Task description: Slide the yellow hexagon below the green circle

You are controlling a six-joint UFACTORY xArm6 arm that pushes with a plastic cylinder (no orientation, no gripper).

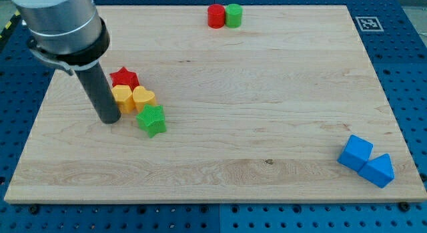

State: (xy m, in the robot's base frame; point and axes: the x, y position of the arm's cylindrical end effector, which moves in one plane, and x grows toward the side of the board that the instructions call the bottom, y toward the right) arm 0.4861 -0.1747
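Note:
The yellow hexagon (122, 97) lies at the view's left, between a red star (124, 78) above it and a yellow heart (143, 98) touching its right side. My tip (109, 119) stands just left of and slightly below the yellow hexagon, close to or touching it. The green circle (233, 15) sits at the view's top centre, touching a red circle (216, 16) on its left. A green star (151, 120) lies just below the yellow heart.
A blue cube (355, 153) and a blue triangle (378, 170) sit together at the view's bottom right. The wooden board (267, 126) ends near them; a marker tag (367, 23) sits beyond its top right corner.

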